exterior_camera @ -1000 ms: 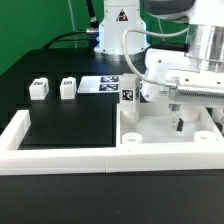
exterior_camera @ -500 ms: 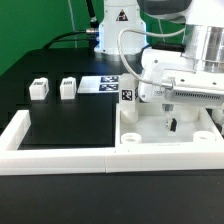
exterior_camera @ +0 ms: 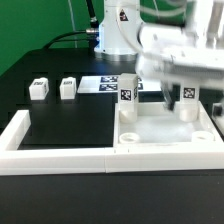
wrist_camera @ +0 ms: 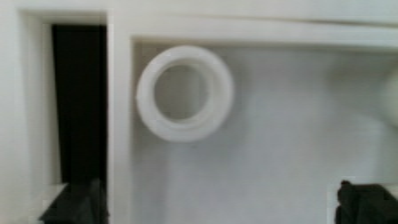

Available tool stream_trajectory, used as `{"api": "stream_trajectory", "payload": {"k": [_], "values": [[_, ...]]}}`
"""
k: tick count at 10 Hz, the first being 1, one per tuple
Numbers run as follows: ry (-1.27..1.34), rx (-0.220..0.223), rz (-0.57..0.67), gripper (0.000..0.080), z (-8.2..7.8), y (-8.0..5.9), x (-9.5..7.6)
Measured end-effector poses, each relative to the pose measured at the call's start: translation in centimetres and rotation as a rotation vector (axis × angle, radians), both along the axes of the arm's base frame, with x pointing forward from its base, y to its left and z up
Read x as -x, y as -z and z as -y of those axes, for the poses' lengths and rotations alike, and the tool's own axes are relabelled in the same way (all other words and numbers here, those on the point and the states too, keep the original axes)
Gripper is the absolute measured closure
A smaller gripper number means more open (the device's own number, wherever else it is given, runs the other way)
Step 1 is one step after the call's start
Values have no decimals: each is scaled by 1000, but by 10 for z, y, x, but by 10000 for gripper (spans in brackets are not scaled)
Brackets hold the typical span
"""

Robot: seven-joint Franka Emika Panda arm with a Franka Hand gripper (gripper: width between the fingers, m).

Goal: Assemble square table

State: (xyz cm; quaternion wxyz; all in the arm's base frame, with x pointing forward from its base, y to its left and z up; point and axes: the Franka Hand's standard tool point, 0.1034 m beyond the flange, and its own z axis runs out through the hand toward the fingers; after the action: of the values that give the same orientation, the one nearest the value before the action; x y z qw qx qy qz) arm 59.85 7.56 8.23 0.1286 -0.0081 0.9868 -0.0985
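White square table (exterior_camera: 160,135) with raised rim

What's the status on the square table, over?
Gripper open, empty, above square table. Two upright legs at its far corners; two loose legs off it. Nothing in the way.

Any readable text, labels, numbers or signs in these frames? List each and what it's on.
No legible words or numbers anywhere.
Robot base: dark emblem, too blurred to read.
Upright leg and second upright leg: black-and-white tag patterns, no text.
Marker board: tag patterns only.
Wrist view: nothing printed.
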Motion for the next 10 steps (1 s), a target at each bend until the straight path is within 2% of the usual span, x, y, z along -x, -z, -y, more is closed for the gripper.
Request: {"api": "stream_trajectory", "payload": {"k": [2, 3, 5, 6, 7, 8, 10], "values": [[15, 27, 33, 151, 33, -31, 1], [26, 24, 43, 151, 49, -38, 6], [96, 8, 47, 151, 97, -35, 18], [92, -3, 45, 151, 115, -30, 16], [122, -20, 32, 151, 126, -22, 13], [232, -54, 58, 151, 120, -23, 12], [356, -89, 81, 151, 120, -23, 13]]}}
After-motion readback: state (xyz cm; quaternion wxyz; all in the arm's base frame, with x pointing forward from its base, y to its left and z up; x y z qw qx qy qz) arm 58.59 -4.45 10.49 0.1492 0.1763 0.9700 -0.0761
